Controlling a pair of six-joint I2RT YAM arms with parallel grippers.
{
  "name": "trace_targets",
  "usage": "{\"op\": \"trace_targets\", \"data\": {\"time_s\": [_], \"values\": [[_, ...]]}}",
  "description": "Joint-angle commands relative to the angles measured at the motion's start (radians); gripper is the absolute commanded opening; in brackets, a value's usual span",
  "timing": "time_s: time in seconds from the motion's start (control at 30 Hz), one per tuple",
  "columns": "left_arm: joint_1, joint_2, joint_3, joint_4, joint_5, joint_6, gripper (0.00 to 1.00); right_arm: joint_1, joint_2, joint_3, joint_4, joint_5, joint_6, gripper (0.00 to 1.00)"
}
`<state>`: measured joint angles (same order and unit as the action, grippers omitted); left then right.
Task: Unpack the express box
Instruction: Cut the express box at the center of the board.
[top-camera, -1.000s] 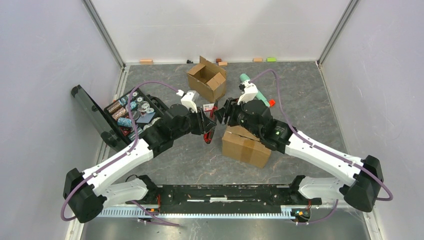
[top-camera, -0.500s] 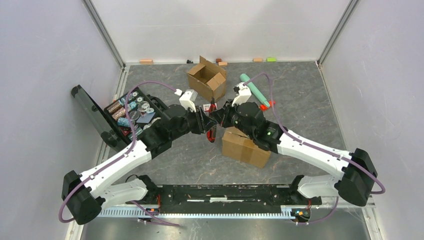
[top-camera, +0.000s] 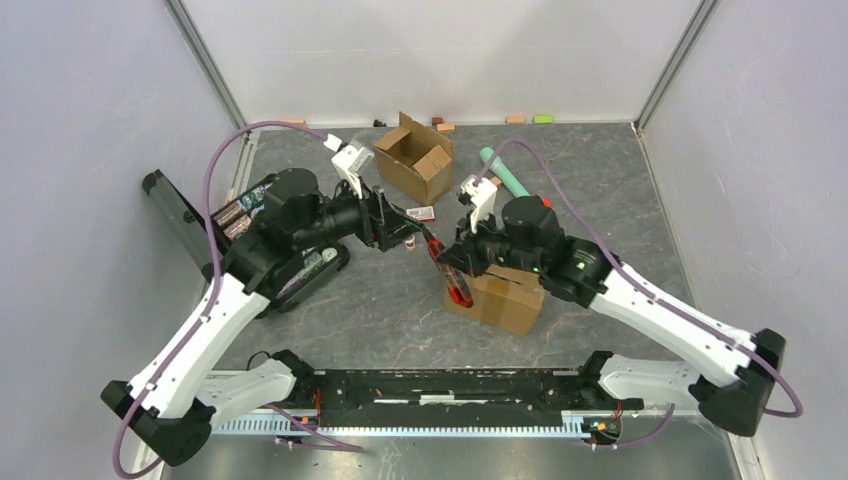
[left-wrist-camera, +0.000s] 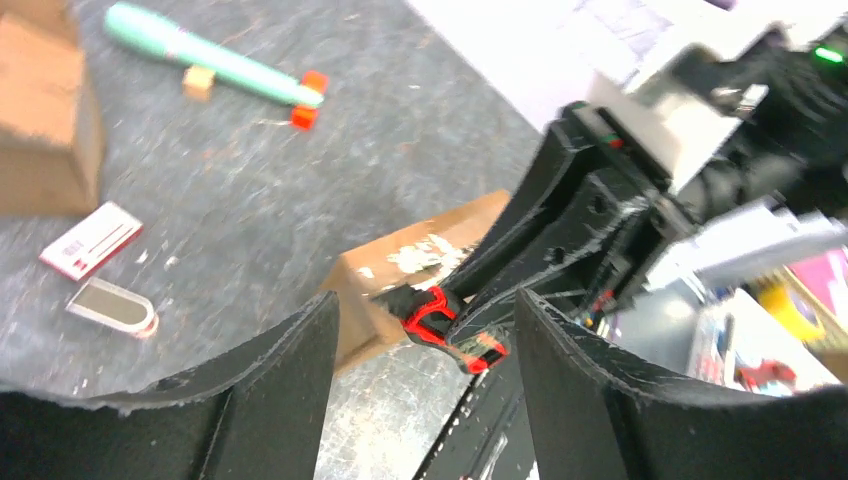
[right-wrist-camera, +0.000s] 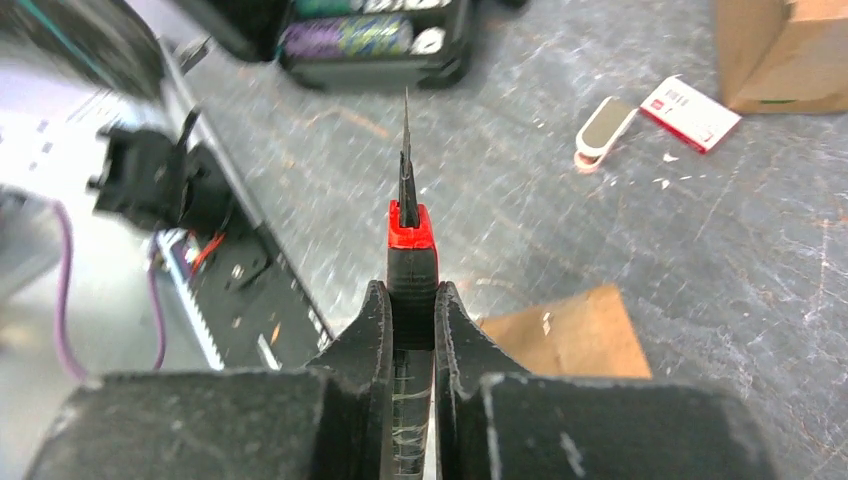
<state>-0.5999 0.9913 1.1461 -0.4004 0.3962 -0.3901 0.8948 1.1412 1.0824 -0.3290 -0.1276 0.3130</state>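
1 mint-green cylinder (top-camera: 505, 172) and 1 red-and-white card (top-camera: 421, 212) are laid on the grey counter (top-camera: 620, 180); 1 open black case (top-camera: 180, 220) is set leftward.

Matt brown cardboard box (top-camera: 508, 303); utility knife (right-wrist-camera: 411, 268) with glossy red-black plastic handle, thin metal blade; scuffed grey tabletop (top-camera: 600, 190).

I worked in a robotics lab test cell. Plain pale walls (top-camera: 450, 50) closed in the table (top-camera: 620, 200) on three sides, joined at the corners by bare aluminium posts (top-camera: 205, 62). The table was mottled grey, a black mounting rail (top-camera: 440, 385) ran along its near edge, and purple cables (top-camera: 212, 175) looped over my arms (top-camera: 215, 320).
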Motion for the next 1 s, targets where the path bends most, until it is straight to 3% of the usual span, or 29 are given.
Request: {"op": "trace_targets", "data": {"time_s": [0.0,0.13,0.27,0.63,0.97], "values": [[0.014,0.036,0.124,-0.141,0.356,0.225,0.71,0.009,-0.131,0.012,-0.118,-0.238,-0.124,0.0],[0.013,0.124,0.187,-0.192,0.652,0.273,0.72,0.028,-0.205,0.003,-0.169,-0.343,-0.151,0.0],[-0.016,0.168,0.205,-0.204,0.735,0.293,0.77,0.059,-0.22,0.007,-0.235,-0.367,-0.162,0.0],[-0.167,0.234,0.184,-0.38,0.648,0.387,0.71,0.134,-0.193,0.013,-0.306,-0.304,-0.169,0.0],[-0.251,0.292,0.133,-0.389,0.584,0.387,0.61,0.161,-0.143,0.041,-0.309,-0.302,-0.169,0.0]]}}
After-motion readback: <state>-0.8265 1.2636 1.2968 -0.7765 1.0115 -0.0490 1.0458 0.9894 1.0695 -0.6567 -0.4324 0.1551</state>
